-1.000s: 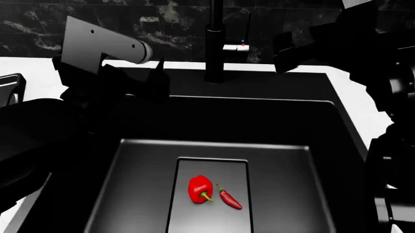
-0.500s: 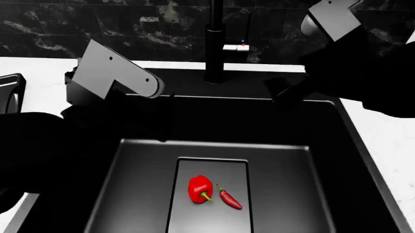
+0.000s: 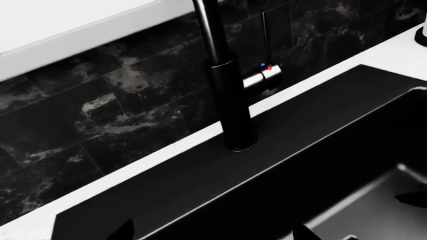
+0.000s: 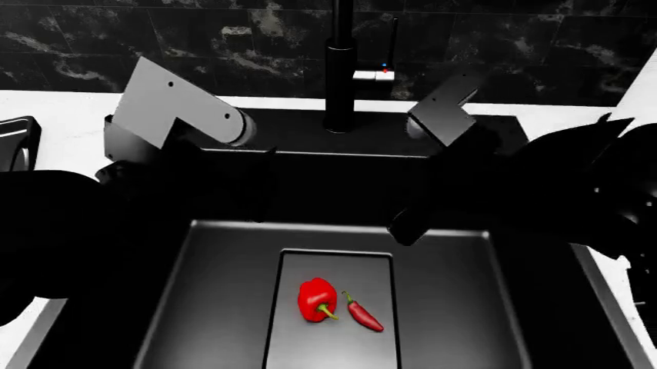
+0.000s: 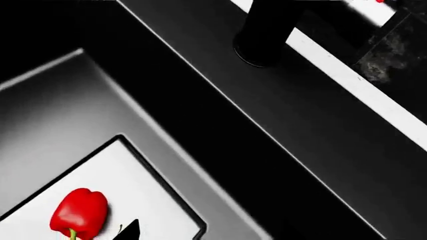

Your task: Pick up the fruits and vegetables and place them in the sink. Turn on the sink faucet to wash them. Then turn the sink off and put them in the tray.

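Dark marbled tiles back a white bench [image 4: 51,115] with the black sink [image 4: 462,177] set into it. On the drain plate [image 4: 331,338] lie the bell pepper [image 4: 316,299] and, just beside it, the chili [image 4: 364,314], both below and between the two pincers. Behind them stands the faucet [image 4: 340,69]. Left pincer [image 4: 251,181] and right pincer [image 4: 405,227] hang empty over the basin; their spread is probably open, but I cannot tell.

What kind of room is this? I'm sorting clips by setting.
Likely a kitchen counter: a black sink with a tall faucet against dark marbled wall tiles, and a pepper and chili lying in the basin.
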Robot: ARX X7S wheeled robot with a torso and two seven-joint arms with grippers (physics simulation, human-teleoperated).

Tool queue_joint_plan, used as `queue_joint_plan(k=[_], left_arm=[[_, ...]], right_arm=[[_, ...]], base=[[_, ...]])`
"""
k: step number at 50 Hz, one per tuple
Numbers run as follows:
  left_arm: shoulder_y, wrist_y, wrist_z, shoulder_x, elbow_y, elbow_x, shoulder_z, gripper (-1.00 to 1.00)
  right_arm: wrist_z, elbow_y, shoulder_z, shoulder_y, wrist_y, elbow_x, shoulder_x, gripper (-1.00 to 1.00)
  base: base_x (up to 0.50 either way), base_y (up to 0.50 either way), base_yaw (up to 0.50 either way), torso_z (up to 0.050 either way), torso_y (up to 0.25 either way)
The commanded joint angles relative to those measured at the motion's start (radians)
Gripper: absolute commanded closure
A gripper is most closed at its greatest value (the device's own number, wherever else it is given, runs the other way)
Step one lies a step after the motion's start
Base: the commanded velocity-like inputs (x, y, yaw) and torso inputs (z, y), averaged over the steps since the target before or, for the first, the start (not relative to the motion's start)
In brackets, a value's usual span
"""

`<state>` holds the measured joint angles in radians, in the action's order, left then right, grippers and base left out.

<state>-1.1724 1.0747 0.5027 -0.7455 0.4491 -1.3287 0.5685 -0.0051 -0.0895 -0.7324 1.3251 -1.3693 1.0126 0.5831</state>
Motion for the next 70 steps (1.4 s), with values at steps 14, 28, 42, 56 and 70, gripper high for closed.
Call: queue_joint_plan(k=[14,28,42,56,70], left_arm=[[0.01,-0.018,0.011,0.008,-0.01,0.014,0.005,-1.0],[0.023,-0.028,0.006,0.003,-0.012,0.019,0.009,-1.0],[0.028,-0.037,-0.001,0.007,-0.013,0.029,0.016,-1.0],[0.035,-0.047,-0.009,0.005,-0.016,0.04,0.023,-1.0],[0.033,-0.05,-0.01,0.001,-0.015,0.036,0.021,-1.0]], right_arm=[[-0.068,-0.008,-0.108,-0.068,-0.046,0.08,-0.003,-1.0],[-0.118,0.103,-0.177,-0.115,0.052,0.014,-0.065,-1.0],[-0.152,0.202,-0.26,-0.134,0.109,-0.061,-0.116,-1.0],[-0.183,0.308,-0.33,-0.155,0.163,-0.125,-0.168,-1.0],[-0.197,0.355,-0.385,-0.176,0.188,-0.162,-0.206,-1.0]], base=[[0.0,0.0,0.0,0.0,0.0],[0.0,0.0,0.0,0.0,0.0],[0.0,0.0,0.0,0.0,0.0],[0.0,0.0,0.0,0.0,0.0],[0.0,0.0,0.0,0.0,0.0]])
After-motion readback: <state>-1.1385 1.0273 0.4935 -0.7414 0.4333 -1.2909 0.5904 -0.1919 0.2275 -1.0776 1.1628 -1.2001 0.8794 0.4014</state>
